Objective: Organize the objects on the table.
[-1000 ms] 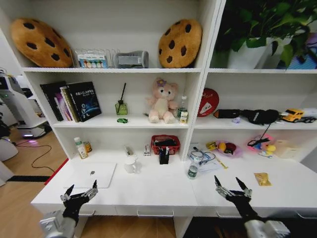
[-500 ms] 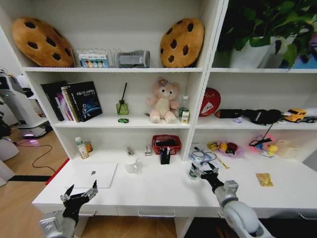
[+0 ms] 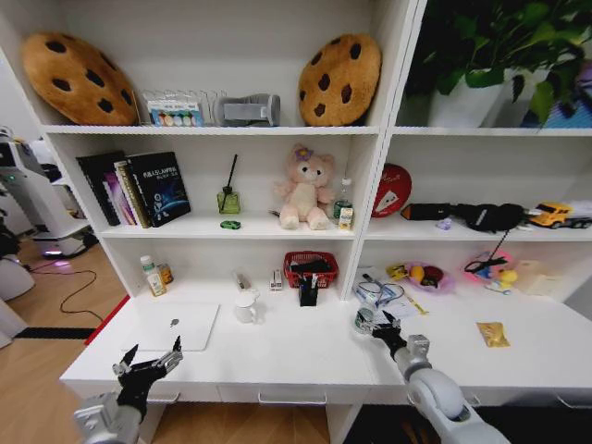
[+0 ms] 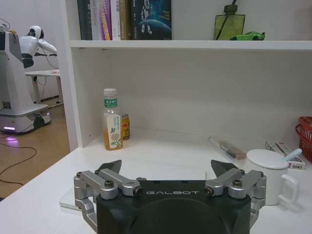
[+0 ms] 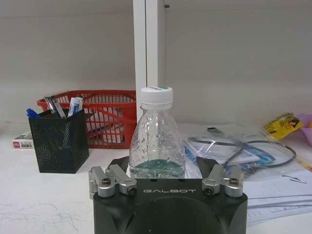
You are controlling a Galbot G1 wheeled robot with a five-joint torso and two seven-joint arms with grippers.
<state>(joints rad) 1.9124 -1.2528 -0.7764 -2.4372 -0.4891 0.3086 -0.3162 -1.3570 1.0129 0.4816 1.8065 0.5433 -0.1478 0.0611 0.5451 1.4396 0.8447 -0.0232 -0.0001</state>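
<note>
A small clear bottle (image 5: 156, 139) with a green-topped white cap stands on the white table (image 3: 296, 356), right of the middle. My right gripper (image 3: 373, 323) has reached it. In the right wrist view the right gripper (image 5: 158, 168) is open, with the bottle (image 3: 360, 320) standing between its fingers. My left gripper (image 3: 148, 359) hangs open at the table's front left edge, just in front of the thin silver laptop (image 3: 176, 326); it is also visible as the left gripper (image 4: 173, 170). A yellow-gold packet (image 3: 490, 334) lies at the right.
A black mesh pen holder (image 5: 58, 144) and a red basket (image 5: 105, 117) stand close behind the bottle, with papers and a cable (image 5: 234, 148) beside it. A white mug (image 3: 244, 308) sits mid-table, and a tea bottle (image 4: 112, 126) stands at the back left by the shelf wall.
My right arm swung in from the table's front right edge to the small bottle, and its fingers now stand on either side of it. The left arm has not moved.
</note>
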